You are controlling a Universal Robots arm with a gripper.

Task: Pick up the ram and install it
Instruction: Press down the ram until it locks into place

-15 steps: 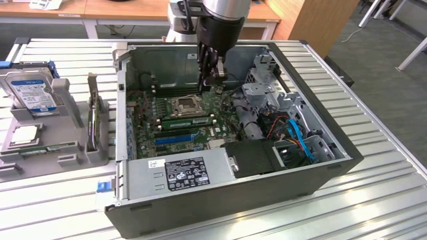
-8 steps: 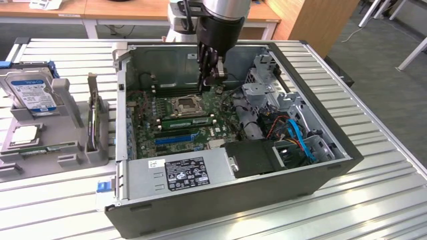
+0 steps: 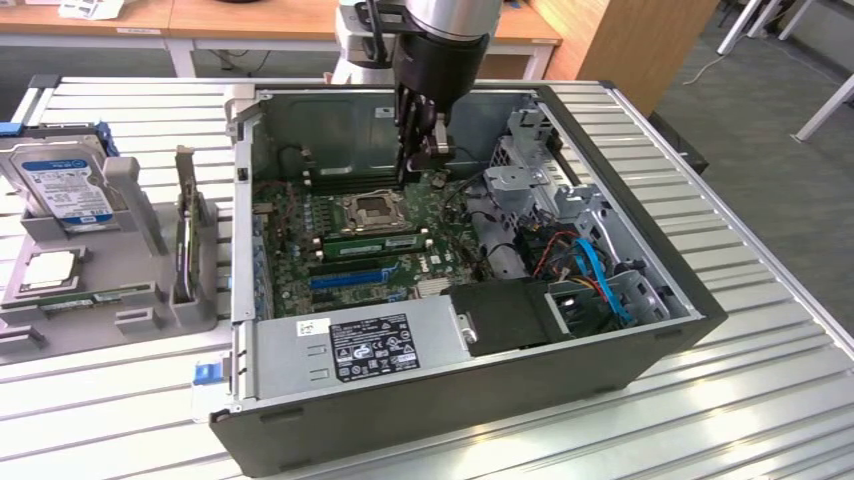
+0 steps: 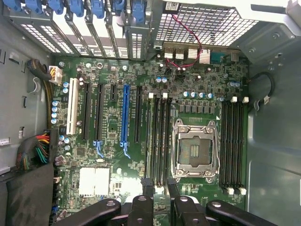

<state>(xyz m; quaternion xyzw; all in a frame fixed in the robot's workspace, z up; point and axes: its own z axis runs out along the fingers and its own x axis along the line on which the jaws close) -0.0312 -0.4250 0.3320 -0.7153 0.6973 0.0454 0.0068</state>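
Inside the open case (image 3: 467, 400), the gripper (image 3: 427, 158) hangs over the motherboard (image 4: 110, 125) with its jaws apart, holding nothing. The ram (image 3: 374, 241) looks seated in a slot just beside the CPU socket (image 3: 370, 210), so I'd call the install pretty much done.

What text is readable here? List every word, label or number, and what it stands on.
No text can be read.
Black label on the power supply: too small.
Blue label on the hard drive: blurred.
White sticker by the rear vent grille: too small.
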